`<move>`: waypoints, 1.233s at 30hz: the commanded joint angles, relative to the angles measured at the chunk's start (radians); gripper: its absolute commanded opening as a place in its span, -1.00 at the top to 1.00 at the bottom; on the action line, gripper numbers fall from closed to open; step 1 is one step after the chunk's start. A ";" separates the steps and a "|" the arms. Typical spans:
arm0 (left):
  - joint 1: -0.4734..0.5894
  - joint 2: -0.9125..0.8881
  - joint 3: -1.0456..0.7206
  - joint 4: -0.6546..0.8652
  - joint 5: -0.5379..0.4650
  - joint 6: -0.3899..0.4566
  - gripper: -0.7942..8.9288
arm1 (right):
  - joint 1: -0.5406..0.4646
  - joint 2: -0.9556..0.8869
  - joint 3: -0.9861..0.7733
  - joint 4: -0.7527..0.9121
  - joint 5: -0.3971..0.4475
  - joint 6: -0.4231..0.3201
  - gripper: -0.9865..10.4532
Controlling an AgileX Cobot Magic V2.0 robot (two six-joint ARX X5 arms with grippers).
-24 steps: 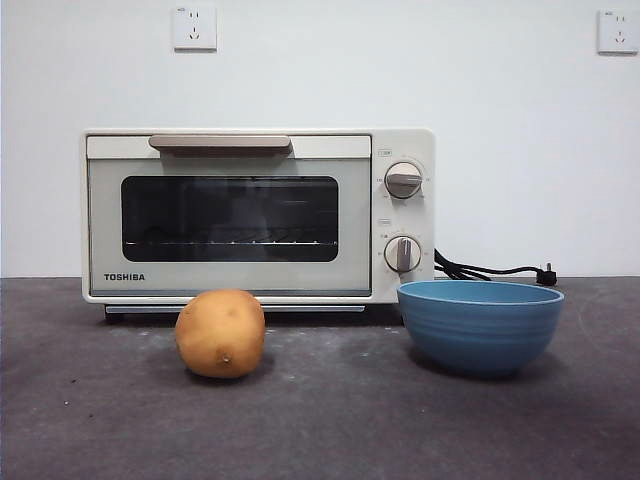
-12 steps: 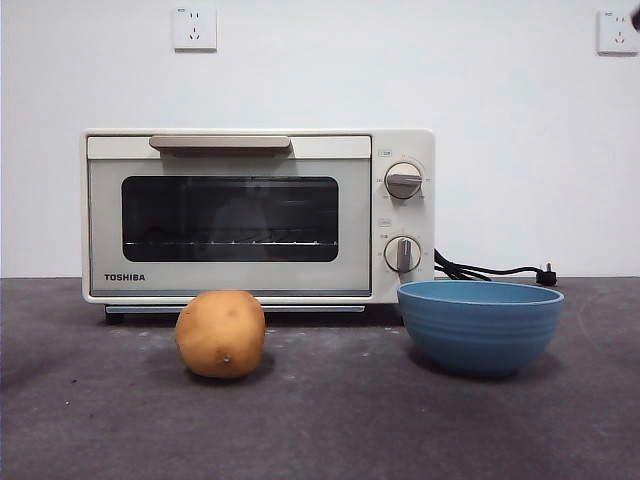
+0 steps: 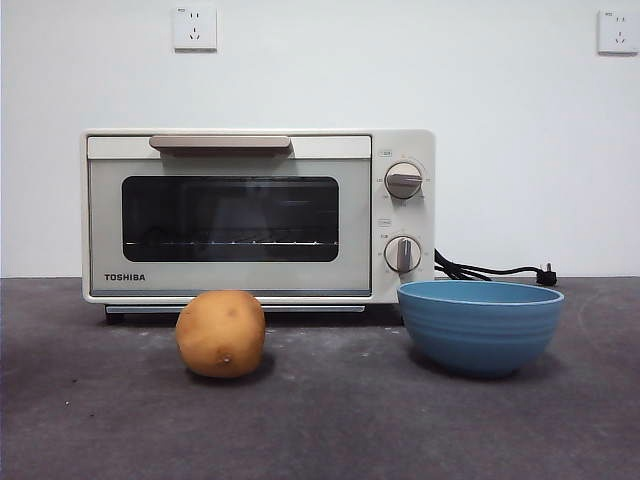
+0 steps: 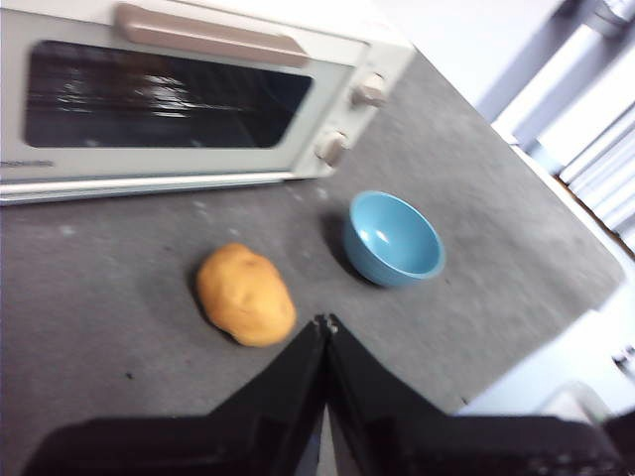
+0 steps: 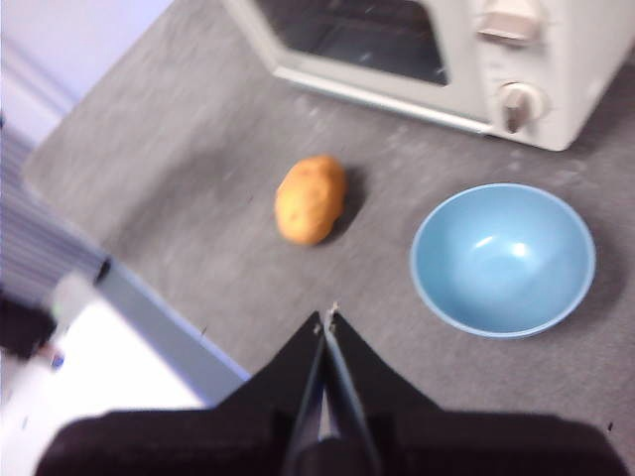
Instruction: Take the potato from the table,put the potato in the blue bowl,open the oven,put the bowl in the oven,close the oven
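Note:
The golden-brown potato (image 3: 221,333) (image 4: 245,295) (image 5: 310,198) lies on the dark grey table (image 3: 330,420) in front of the oven's door. To its right stands the blue bowl (image 3: 480,325) (image 4: 393,238) (image 5: 503,258), upright and empty. Behind both is the cream-white oven (image 3: 258,215) (image 4: 189,94) (image 5: 437,50), door closed. My left gripper (image 4: 325,321) hangs shut above the table, short of the potato. High over the table's near side, my right gripper (image 5: 326,317) is shut too, holding nothing. Neither arm shows in the front view.
The oven's black cord (image 3: 490,270) trails along the table behind the bowl. Two wall sockets (image 3: 194,27) sit high on the white wall. The table's edge (image 5: 169,317) drops off close to the right arm.
The potato, bowl and oven stay where they were. A faint dark reflection in the oven's window has faded.

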 commanded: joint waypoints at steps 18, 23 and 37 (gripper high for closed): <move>-0.021 0.022 0.084 -0.081 0.009 0.088 0.85 | 0.088 0.031 0.034 -0.021 -0.002 -0.033 -0.23; -0.021 0.022 0.084 -0.081 0.009 0.088 0.85 | 0.095 0.038 0.034 0.018 -0.003 0.000 -0.23; -0.021 0.022 0.084 -0.080 0.008 0.087 0.85 | 0.283 0.244 0.034 0.324 0.066 0.126 -0.23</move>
